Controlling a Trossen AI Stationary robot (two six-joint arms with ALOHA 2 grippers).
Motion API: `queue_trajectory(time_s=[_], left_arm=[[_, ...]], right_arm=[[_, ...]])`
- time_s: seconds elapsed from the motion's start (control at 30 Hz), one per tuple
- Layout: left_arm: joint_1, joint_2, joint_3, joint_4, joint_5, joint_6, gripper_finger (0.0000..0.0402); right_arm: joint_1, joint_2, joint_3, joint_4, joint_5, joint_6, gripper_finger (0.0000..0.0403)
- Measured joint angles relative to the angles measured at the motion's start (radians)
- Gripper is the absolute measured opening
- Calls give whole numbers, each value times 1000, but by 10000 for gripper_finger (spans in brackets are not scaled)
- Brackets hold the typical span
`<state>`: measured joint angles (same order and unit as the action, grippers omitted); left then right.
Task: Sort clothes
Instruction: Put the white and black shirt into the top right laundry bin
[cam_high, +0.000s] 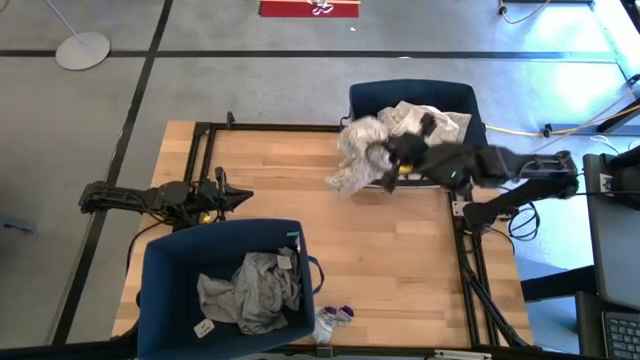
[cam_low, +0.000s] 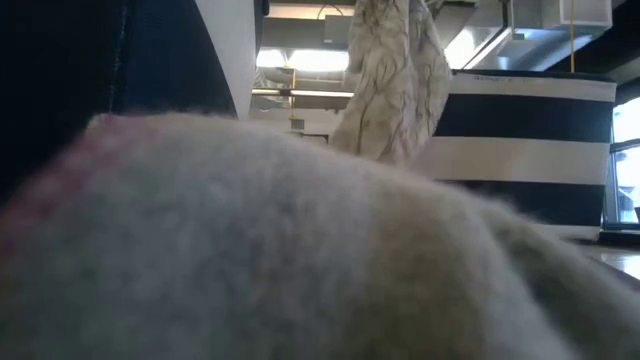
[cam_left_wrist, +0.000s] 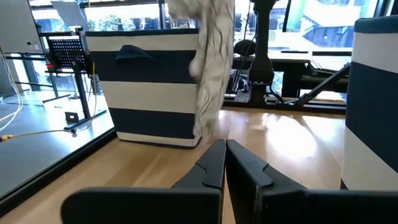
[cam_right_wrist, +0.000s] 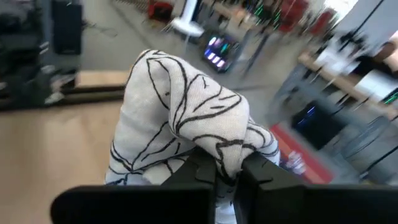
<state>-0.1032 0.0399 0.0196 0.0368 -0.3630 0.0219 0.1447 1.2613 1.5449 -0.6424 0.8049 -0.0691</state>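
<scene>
My right gripper (cam_high: 392, 152) is shut on a white garment with dark squiggly print (cam_high: 358, 152), held above the table's far right part, beside the far navy bin (cam_high: 412, 100), which holds a white garment (cam_high: 425, 120). The printed garment also shows hanging in the low view (cam_low: 392, 80) and the left wrist view (cam_left_wrist: 210, 68). My left gripper (cam_left_wrist: 225, 163) is shut and empty at the table's left, just beyond the near navy bin's far rim. That bin (cam_high: 222, 285) holds grey garments (cam_high: 250, 290). My right gripper pinches a bunched fold of the printed garment (cam_right_wrist: 227, 158) between its two fingers. The fingers come roughly level from the table's right side. The garment is lifted clear of the table and hangs slack below the fingers (cam_left_wrist: 205, 118).
A small white and purple item (cam_high: 335, 318) lies at the table's near edge, right of the near bin. A grey fabric (cam_low: 300, 250) fills the low view's foreground. The black frame rails (cam_high: 205, 150) run along the table's left and far sides.
</scene>
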Motion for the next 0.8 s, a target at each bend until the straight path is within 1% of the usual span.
queue_trajectory(time_s=[0.1, 0.33, 0.47, 0.63, 0.7, 0.8], left_arm=[[0, 0, 0, 0, 0, 0, 3], [0, 0, 0, 0, 0, 0, 3], [0, 0, 0, 0, 0, 0, 3], [0, 0, 0, 0, 0, 0, 3], [0, 0, 0, 0, 0, 0, 3], [0, 0, 0, 0, 0, 0, 3]], right_arm=[[-65, 0, 64, 65, 0, -137, 20], [-224, 0, 190, 285, 2, -452, 24], [-321, 0, 252, 351, 4, -589, 24], [-433, -2, 295, 353, 4, -614, 25], [-458, -2, 295, 341, 4, -614, 25], [-475, 0, 294, 263, 2, -586, 25]])
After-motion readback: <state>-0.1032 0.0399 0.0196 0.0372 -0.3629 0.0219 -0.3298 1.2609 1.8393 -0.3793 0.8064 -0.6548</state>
